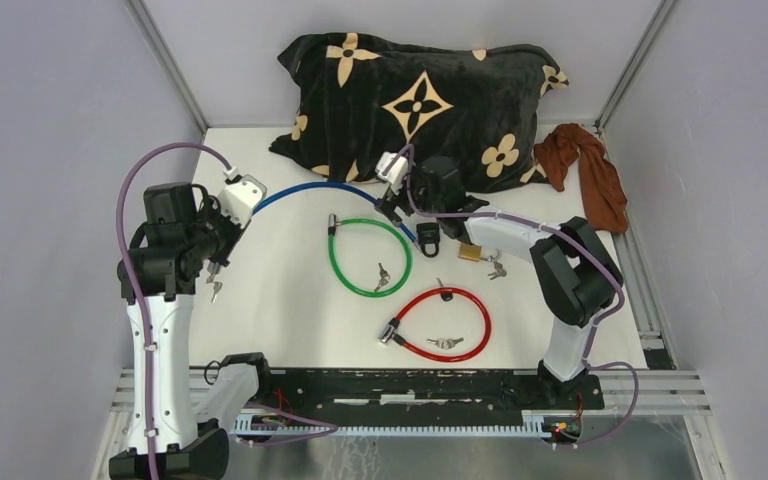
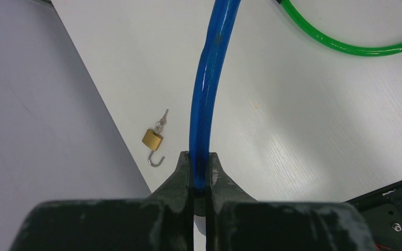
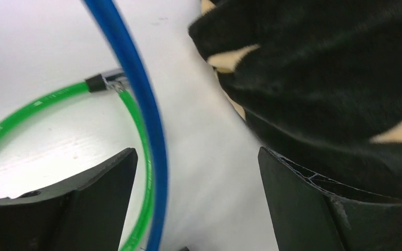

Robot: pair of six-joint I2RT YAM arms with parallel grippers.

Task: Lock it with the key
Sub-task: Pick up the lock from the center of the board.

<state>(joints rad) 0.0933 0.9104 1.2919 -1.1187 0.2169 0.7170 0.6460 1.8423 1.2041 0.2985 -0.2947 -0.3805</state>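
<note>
Nearest the front edge of the worktop (image 1: 290, 330), right of centre, lies the red cable lock (image 1: 480, 318). Its loop is joined, and a bunch of keys (image 1: 445, 343) sits inside it. Beyond it, near the middle, the green cable lock (image 1: 345, 272) makes a round loop with a set of keys (image 1: 382, 277) inside. A small padlock (image 2: 153, 139) lies at the left edge, its shackle open and a key stuck in it. A second padlock (image 1: 470, 252) with more keys (image 1: 495, 268) lies right of the green loop.

The blue cable lock (image 1: 320, 184) runs left to right across the worktop, beyond the green loop. It bows toward the far edge in the middle. Its left end sits in the left gripper (image 2: 200, 175) near the left edge, and the jaws are pressed together on the cable, pinching it. This end is held up off the surface. From there the cable points away to the right and comes down beside a black lock body (image 1: 428, 238) just right of the green loop. Whether the two are joined cannot be told.

The right gripper (image 3: 197, 157) hangs over the right part of the blue cable, with its jaws spread wide. The cable passes between them, nearer one finger than the other, and nothing is gripped.

Along the far edge lies a black pillow (image 1: 420, 100) with cream flowers, its edge close by the right gripper. A brown cloth (image 1: 585, 170) lies in the far right corner.
</note>
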